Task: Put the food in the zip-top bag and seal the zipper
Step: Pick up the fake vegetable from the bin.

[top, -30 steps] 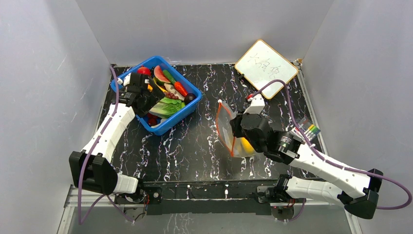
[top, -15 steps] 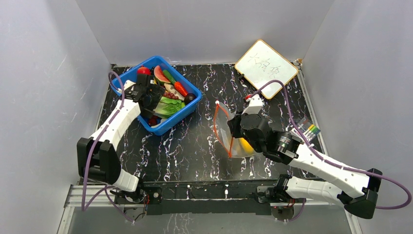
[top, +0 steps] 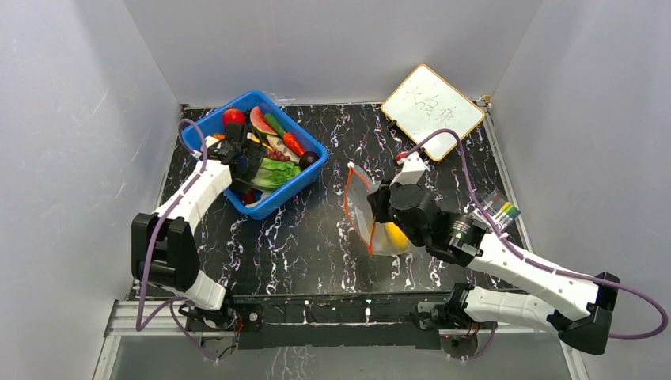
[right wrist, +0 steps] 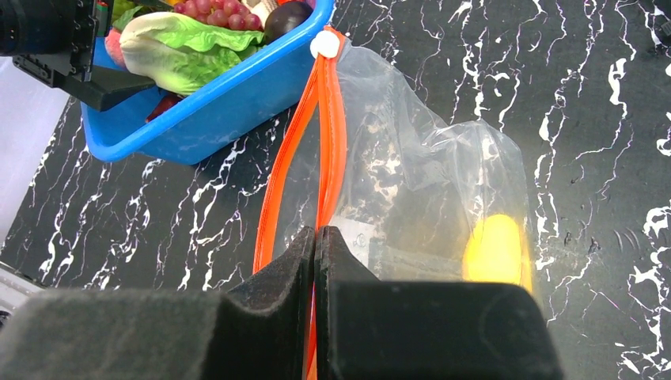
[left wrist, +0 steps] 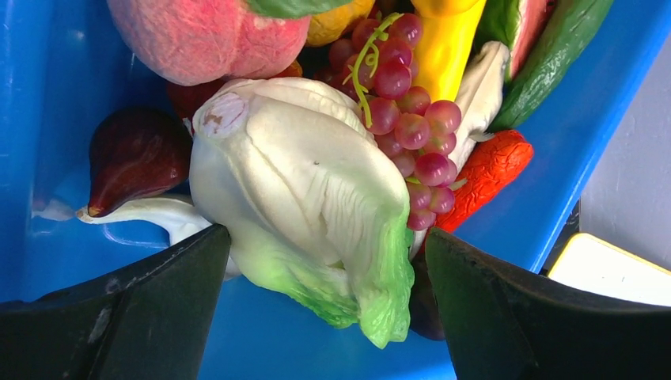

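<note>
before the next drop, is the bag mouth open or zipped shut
Open: the zipper strips bow apart on the zip-top bag; the right gripper pinches one.

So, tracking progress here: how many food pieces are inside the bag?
1: a yellow piece deep in the bag, far from its zipper. The right tool covers the bag's near part, so another could be hidden.

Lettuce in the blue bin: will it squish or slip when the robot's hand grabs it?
The lettuce looks glossy and moulded, so it probably stays stiff, not squishy. Its smooth rounded body might slip from the open left hand. Grapes rest against it, so they may tumble when it lifts.
</note>
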`<state>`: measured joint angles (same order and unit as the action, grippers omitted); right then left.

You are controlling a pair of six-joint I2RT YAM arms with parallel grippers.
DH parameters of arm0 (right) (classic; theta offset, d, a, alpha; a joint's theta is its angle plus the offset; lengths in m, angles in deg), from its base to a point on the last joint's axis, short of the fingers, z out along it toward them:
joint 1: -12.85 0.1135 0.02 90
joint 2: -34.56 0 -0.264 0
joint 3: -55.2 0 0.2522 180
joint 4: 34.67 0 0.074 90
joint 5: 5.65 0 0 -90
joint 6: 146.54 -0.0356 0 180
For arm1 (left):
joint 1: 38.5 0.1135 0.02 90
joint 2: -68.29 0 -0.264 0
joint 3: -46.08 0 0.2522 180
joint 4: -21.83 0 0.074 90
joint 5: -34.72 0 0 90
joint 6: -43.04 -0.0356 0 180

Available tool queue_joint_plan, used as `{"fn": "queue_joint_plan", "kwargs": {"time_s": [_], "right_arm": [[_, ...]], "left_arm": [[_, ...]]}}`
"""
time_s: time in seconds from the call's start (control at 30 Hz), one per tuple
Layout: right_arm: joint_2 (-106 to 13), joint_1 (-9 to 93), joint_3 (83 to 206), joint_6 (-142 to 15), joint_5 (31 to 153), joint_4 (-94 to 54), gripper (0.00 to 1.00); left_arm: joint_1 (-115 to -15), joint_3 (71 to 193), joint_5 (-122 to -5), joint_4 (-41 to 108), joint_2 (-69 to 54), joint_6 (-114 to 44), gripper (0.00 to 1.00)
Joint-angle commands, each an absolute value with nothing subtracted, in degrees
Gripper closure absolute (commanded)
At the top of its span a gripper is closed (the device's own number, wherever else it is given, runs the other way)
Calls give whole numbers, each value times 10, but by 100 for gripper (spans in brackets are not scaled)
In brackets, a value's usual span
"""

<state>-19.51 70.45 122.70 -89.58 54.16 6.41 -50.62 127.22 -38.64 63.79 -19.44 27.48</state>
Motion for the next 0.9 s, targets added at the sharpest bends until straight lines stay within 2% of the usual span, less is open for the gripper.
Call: {"fn": "queue_joint_plan", "kwargs": {"time_s": [0.0,0.33,0.57,0.87], "right_arm": [[-200,705,1227,-888,539,20,100],[-219,705,1247,-879,539,15,100],[-209,705,1243,-878,547,7,100],[-220,705,1259,-863,565,2,100]], "left_arm": [[-504,1264,-363,648,-203,310,9],[-505,1218,-365,632,-189,352,13],[-504,1227,-384,614,-201,315,21],[-505,1198,-363,603,-147,326,31]]}}
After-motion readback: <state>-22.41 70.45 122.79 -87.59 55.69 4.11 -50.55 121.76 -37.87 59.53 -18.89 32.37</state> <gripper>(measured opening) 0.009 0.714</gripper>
